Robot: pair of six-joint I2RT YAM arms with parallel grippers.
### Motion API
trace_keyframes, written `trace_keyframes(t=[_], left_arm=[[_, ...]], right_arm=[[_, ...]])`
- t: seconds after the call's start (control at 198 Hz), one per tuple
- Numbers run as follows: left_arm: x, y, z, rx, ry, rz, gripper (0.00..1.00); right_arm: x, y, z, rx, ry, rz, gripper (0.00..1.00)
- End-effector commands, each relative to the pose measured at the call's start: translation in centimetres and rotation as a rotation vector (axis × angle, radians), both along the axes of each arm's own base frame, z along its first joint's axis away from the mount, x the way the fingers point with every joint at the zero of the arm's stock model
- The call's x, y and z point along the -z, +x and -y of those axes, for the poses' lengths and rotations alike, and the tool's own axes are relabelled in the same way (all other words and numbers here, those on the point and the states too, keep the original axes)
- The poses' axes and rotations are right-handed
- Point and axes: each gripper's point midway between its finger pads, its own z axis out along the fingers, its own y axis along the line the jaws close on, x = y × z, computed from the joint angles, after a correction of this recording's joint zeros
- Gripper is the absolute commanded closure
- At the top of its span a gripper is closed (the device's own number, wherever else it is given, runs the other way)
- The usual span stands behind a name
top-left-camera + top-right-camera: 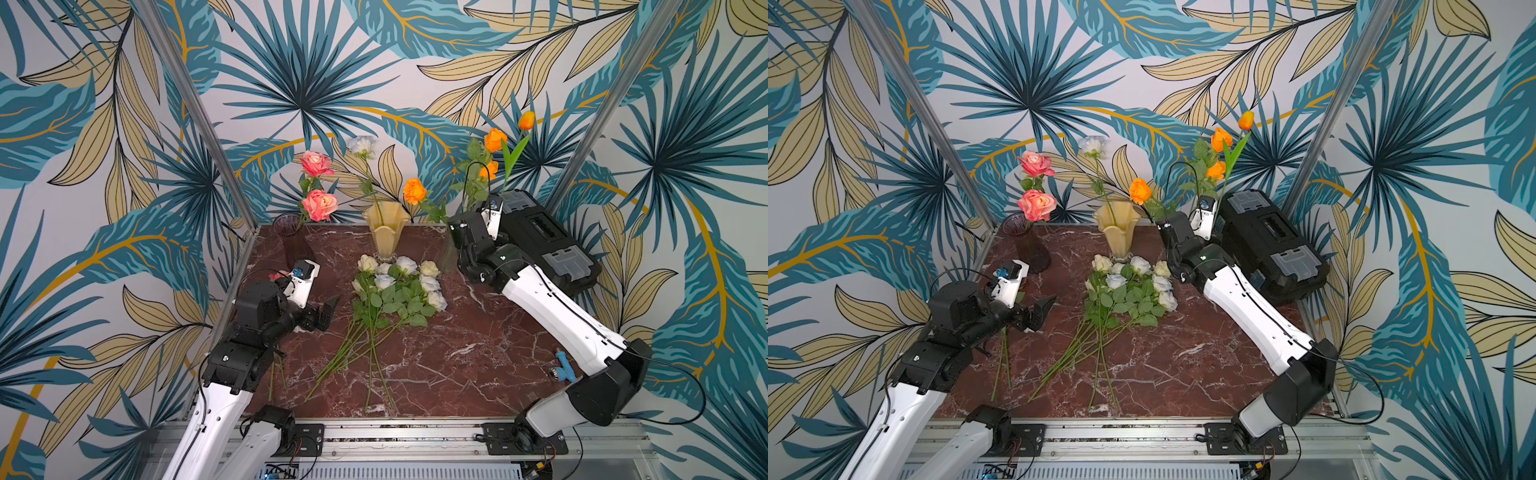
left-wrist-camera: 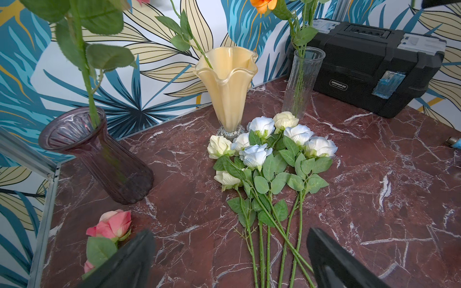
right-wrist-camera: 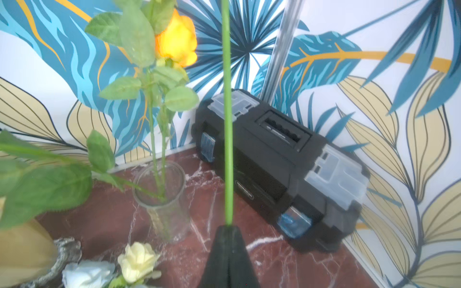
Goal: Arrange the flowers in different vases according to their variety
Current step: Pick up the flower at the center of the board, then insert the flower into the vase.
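Orange tulip (image 1: pixel 527 120) is rising on its stem from the right gripper (image 3: pixel 228 228), which is clamping that stem; the clear glass cylinder vase (image 3: pixel 159 189) is standing just beside it. The left gripper (image 2: pixel 230 233) is hovering spread wide, white roses (image 2: pixel 259 149) lying just ahead.

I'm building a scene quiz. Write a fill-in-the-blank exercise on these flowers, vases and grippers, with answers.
The purple vase holds ___ roses.
The right gripper is ___ on a green stem.
The cream vase holds just ___ flower.
The left gripper is ___.
Answers: pink; shut; one; open.
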Motion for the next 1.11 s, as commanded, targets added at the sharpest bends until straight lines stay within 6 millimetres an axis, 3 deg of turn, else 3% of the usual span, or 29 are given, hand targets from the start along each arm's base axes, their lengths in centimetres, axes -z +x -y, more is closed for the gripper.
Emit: trace_keyframes(t=[0.0, 0.253, 0.465, 0.889, 1.101], left_arm=[[0.5, 0.1, -0.3, -0.024, -0.007, -0.005, 0.0], [1.4, 0.4, -0.6, -0.053, -0.004, -0.03, 0.0], [1.4, 0.3, -1.0, -0.072, 0.002, -0.041, 0.0], [1.1, -0.4, -1.5, -0.088, 0.025, -0.064, 0.0], [0.8, -0.5, -1.7, -0.097, 0.028, -0.062, 0.0]], right_arm=[[-2.6, 3.9, -0.9, -0.054, -0.021, 0.075, 1.0], [-1.9, 11.2, -0.4, -0.051, -0.045, 0.079, 1.0], [1.5, 14.8, 0.9, -0.031, -0.046, 0.044, 1.0], [10.5, 16.3, 0.5, 0.002, -0.038, -0.053, 1.0], [13.1, 15.7, 0.4, 0.03, -0.06, -0.071, 1.0]])
